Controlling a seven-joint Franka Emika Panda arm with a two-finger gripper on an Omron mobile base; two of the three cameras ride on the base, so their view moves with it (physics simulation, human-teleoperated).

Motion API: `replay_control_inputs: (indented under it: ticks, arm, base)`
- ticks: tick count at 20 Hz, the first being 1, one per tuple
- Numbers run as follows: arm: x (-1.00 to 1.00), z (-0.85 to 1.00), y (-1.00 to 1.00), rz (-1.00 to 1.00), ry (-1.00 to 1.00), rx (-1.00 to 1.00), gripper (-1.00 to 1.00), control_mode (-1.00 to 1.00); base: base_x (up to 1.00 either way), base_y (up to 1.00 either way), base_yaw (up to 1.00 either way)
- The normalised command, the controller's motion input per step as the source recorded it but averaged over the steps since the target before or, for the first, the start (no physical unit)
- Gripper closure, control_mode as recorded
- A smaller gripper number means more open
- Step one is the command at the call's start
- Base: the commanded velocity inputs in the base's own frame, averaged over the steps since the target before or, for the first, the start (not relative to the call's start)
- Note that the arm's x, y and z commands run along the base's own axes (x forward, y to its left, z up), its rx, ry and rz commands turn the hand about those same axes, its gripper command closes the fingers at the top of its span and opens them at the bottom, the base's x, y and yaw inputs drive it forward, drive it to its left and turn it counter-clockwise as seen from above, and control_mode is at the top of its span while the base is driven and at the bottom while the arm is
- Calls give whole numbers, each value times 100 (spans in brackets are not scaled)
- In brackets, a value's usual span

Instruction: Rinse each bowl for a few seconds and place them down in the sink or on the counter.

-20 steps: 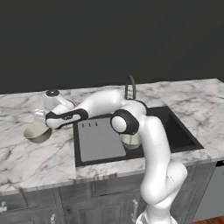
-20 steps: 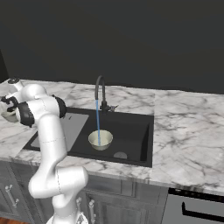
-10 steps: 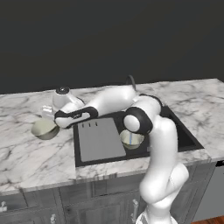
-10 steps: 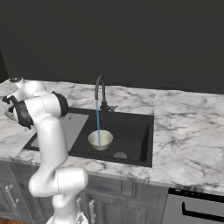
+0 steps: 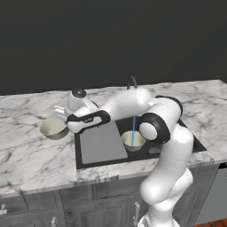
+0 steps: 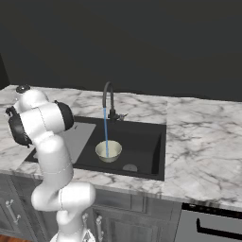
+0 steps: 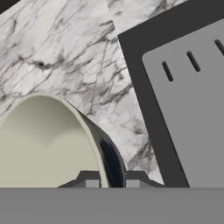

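One beige-olive bowl [image 5: 53,128] hangs just above the marble counter [image 5: 26,155], left of the sink. My gripper [image 5: 63,120] is shut on its rim. In the hand view that bowl [image 7: 43,144] takes up the lower left, and its rim runs between the tips of my gripper [image 7: 111,181]. The second bowl [image 5: 133,141] stands upright in the black sink basin [image 5: 186,137], under a thin blue water stream [image 6: 106,132] from the dark faucet [image 6: 109,97]. In the right base view this bowl [image 6: 108,151] sits near the drain [image 6: 129,167].
The grey ribbed drainboard [image 5: 103,142] covers the sink's left part, directly right of the held bowl; in the hand view the drainboard [image 7: 192,100] has slots. My own arm [image 5: 133,104] arches over the sink. Marble counter [image 6: 203,137] stretches to the right.
My gripper has carried the held bowl rightwards over the counter, closer to the sink's left edge. The bowl in the basin has stayed under the running water.
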Motion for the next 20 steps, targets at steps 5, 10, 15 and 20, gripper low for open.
replay_control_inputs:
  ticks: [5, 10, 15, 20]
  arm:
    - [-20, 36, -40, 2, 3, 10, 100, -100]
    - [-19, 30, -39, 1, 7, 10, 100, -100]
    - [-22, 27, -39, 0, 7, 10, 100, -100]
    - [-19, 16, -37, 0, 6, 4, 100, -100]
  base:
    - [0, 0, 0]
    - [0, 0, 0]
    - [0, 0, 0]
    - [0, 0, 0]
